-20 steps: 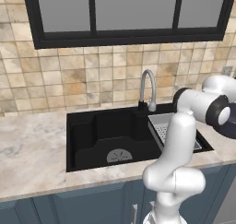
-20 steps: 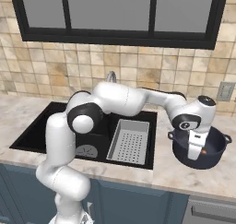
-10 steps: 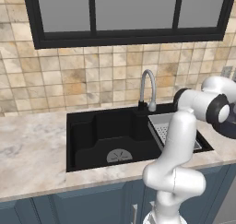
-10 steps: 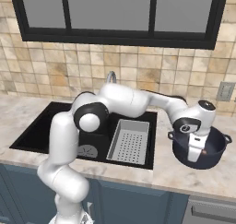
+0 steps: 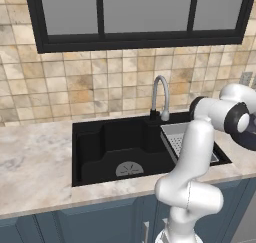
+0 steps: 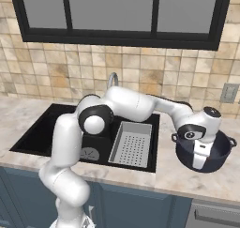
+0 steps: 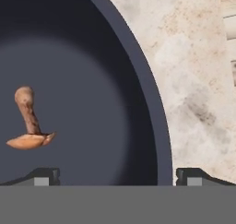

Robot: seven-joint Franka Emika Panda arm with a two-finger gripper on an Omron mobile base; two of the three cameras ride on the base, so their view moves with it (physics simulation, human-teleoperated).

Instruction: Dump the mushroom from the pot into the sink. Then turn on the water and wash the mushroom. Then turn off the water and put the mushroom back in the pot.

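The dark navy pot [image 6: 221, 152] stands on the counter right of the sink [image 6: 42, 134]. My gripper [image 6: 199, 162] hangs down at the pot's near-left rim. In the hand view, the gripper [image 7: 117, 174] is open, and its two fingertips [image 7: 44, 175] straddle the pot's rim [image 7: 152, 109], one inside and one outside over the counter. The small orange-brown mushroom [image 7: 28, 126] lies on the pot's floor, left of the rim, apart from the fingers. Nothing is held.
A grey perforated strainer tray [image 6: 130, 145] sits in the right part of the black sink [image 5: 100, 143]. The curved faucet [image 5: 157, 94] stands behind the basin. Marble counter [image 7: 198, 80] runs around the pot, with a tiled wall and window behind.
The hand has moved down and only slightly to the right at the pot's rim. Its jaws stay open and the pot and mushroom have not moved.
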